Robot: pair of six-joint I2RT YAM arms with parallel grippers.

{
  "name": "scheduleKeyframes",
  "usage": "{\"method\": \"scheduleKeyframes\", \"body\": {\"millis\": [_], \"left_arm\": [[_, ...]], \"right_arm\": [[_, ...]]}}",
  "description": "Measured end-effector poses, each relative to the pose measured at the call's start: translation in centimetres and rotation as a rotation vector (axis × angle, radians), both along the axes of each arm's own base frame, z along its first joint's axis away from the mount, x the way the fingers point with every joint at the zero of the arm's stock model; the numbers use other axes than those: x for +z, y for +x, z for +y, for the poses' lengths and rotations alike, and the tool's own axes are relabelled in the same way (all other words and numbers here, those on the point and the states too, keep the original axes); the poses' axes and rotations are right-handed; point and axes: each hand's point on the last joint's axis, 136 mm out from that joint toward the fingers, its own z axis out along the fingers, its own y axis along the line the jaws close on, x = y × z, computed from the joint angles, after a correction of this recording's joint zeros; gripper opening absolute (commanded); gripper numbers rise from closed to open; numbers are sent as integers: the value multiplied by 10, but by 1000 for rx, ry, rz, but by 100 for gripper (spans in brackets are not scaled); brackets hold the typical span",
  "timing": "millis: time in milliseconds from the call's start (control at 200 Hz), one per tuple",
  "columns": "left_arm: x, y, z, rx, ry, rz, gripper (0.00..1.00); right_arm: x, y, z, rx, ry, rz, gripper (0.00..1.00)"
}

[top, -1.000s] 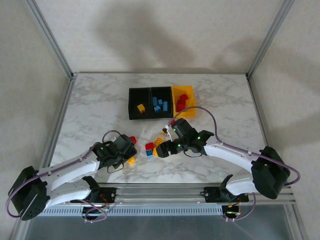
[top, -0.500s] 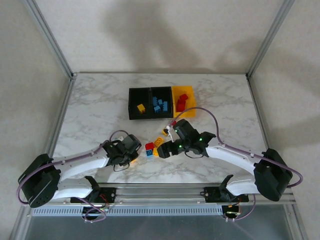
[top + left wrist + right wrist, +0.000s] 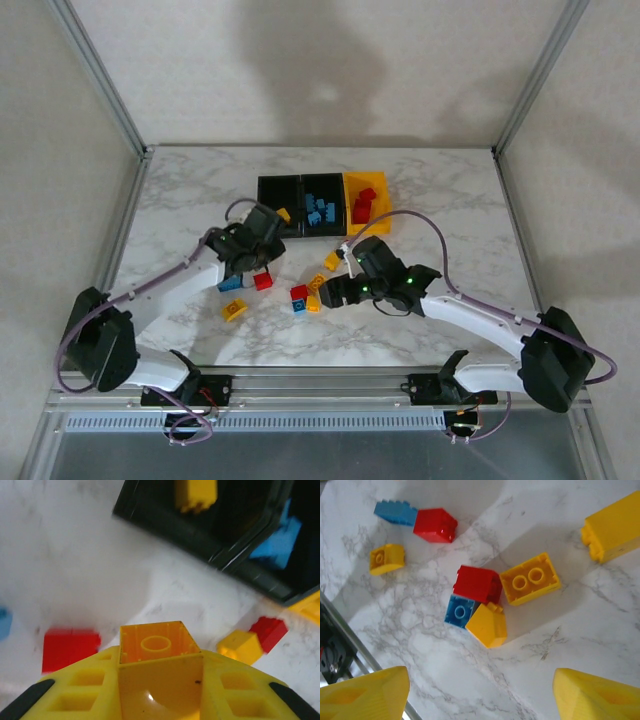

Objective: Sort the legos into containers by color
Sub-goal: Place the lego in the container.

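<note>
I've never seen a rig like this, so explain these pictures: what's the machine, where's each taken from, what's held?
Two robot arms stand at a marble table, sorting toy bricks by colour. The wide picture looks down from above; the two close-ups come from a camera on each wrist. At the back stand three joined bins: the left black bin has a yellow piece, the middle black bin blue ones, the orange bin red ones. The left hand grips a yellow brick near them. The right hand hangs open over a loose cluster of bricks.
</note>
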Motion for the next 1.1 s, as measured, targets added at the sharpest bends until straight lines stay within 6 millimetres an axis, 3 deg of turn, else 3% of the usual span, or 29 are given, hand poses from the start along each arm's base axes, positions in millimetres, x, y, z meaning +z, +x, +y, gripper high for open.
{"method": "scheduleKeyframes", "body": {"millis": [225, 406, 606, 866, 1101], "left_arm": [[9, 67, -2, -3, 68, -18, 24], [-1, 116, -10, -12, 109, -8, 26], [-19, 158, -10, -2, 146, 12, 28], [-46, 193, -5, 15, 185, 50, 35], [-52, 202, -7, 5, 203, 66, 50]], "right_arm": [[22, 21, 5, -83, 41, -63, 78], [29, 25, 4, -112, 57, -74, 78], [41, 23, -4, -141, 88, -95, 78], [45, 22, -12, -167, 89, -108, 78], [50, 24, -18, -184, 95, -119, 78]]}}
